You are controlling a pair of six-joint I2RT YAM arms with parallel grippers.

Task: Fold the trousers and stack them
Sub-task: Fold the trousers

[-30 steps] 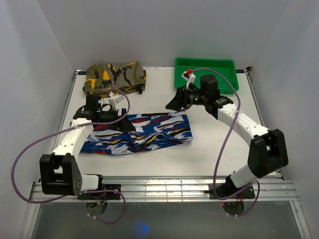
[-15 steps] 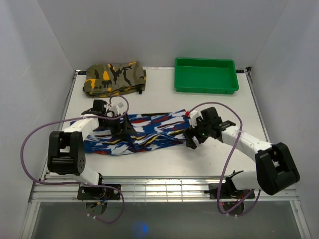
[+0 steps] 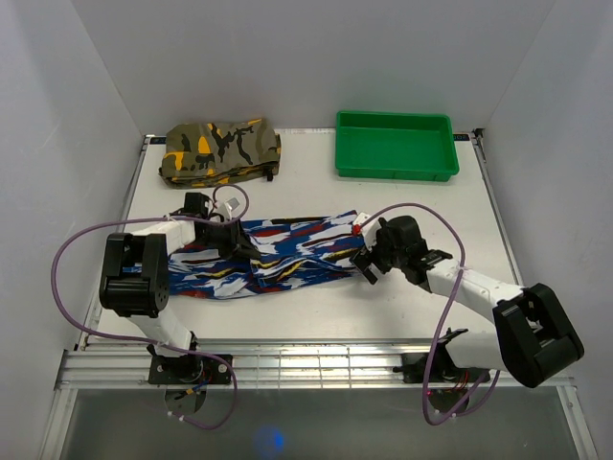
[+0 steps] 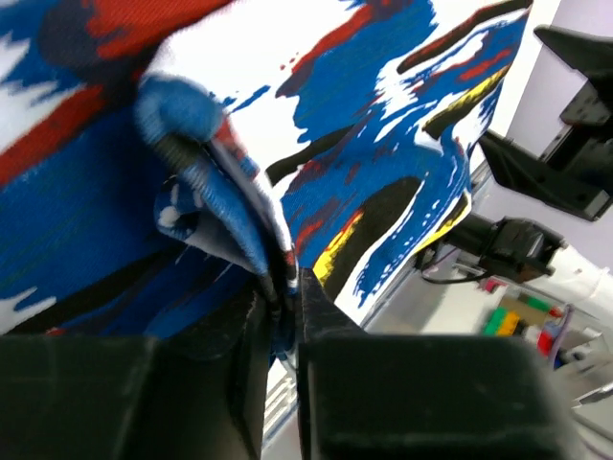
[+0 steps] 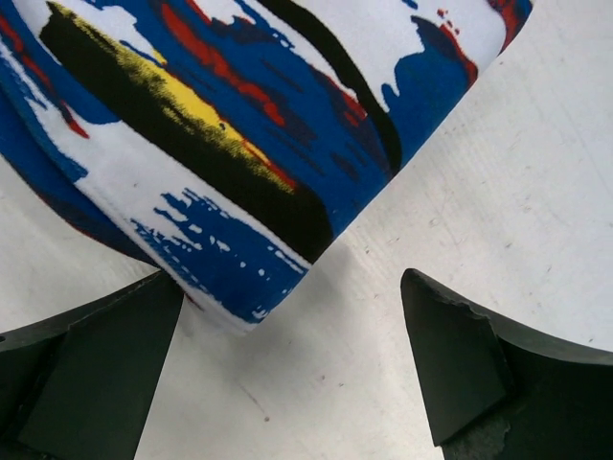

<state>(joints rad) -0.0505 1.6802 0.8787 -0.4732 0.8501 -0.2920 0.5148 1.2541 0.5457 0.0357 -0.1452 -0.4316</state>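
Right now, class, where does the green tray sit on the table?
In the top view, the green tray sits at the far right of the table, level with the folded camouflage garment to its left.

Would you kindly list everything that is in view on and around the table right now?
trousers: one, royal-blue print with white, red, black and yellow streaks, lying folded across the middle of the table.
camouflage garment: one, olive-brown with orange and black patches, folded at the far left corner.
tray: one, green, far right of the table, nothing visible inside.
table: one, white, beneath everything.
left fingers: two, black, pinched on a fold of the trousers near the middle of their length.
right fingers: two, black, spread apart at the trousers' right-hand corner.
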